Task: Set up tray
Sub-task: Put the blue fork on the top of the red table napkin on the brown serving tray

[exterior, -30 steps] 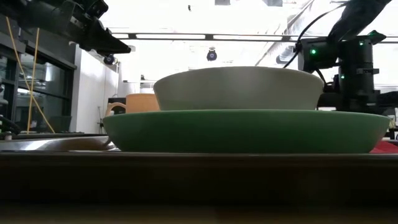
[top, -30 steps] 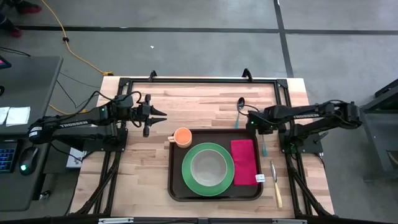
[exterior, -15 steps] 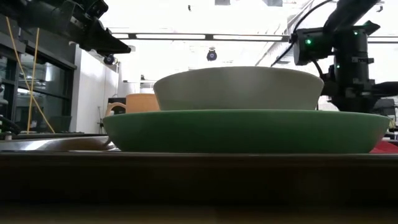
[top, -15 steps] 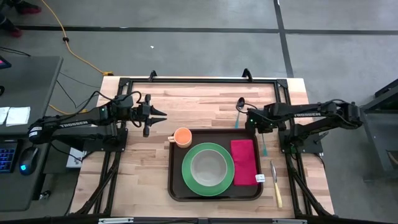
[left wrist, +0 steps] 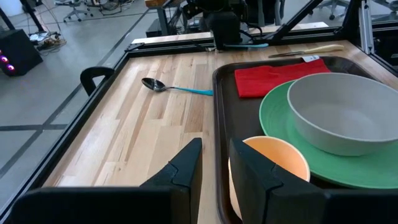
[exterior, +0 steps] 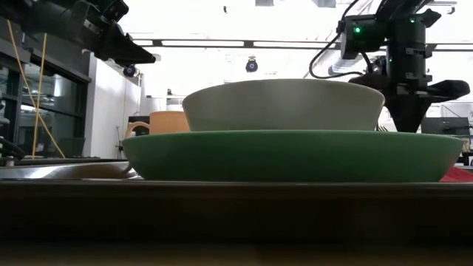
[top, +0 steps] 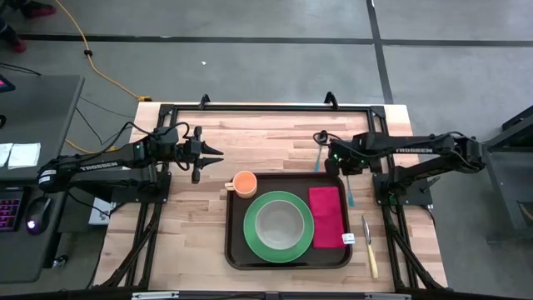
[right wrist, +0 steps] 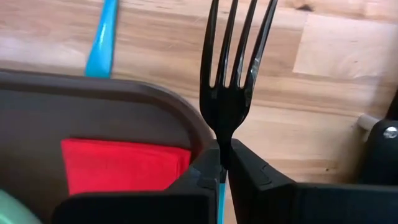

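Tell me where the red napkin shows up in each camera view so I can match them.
High view: red napkin on the tray's right part, beside the green plate.
Low view: a red sliver at the right edge.
Left wrist view: behind the plate.
Right wrist view: lower left, beside the fork-holding right tool.
Shared landmark: the tray.

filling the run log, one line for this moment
right tool: shut on fork, above tray corner | left tool: idle by cup
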### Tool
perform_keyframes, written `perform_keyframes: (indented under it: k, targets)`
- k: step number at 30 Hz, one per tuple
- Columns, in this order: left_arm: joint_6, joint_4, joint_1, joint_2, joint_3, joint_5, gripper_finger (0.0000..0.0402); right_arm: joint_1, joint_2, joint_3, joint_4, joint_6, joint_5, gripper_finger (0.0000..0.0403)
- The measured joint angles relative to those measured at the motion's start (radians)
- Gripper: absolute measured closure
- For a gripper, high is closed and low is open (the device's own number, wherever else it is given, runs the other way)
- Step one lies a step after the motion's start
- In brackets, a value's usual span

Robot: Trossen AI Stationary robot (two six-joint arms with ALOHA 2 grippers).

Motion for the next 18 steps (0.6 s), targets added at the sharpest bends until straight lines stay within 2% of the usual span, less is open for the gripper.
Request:
perform_keyframes:
  k: [7, 18]
  targets:
    - [0.000, 0.000, 0.000, 0.000, 0.000, 0.000, 0.0289, 0.009, 0.000, 0.026, 0.015, 0.010, -0.041, 0.0400]
    - [0.022, 0.000, 0.000, 0.000, 0.000, 0.000, 0.0289, 0.122, 0.005, 0.026, 0.076, 0.131, -0.093, 0.0399]
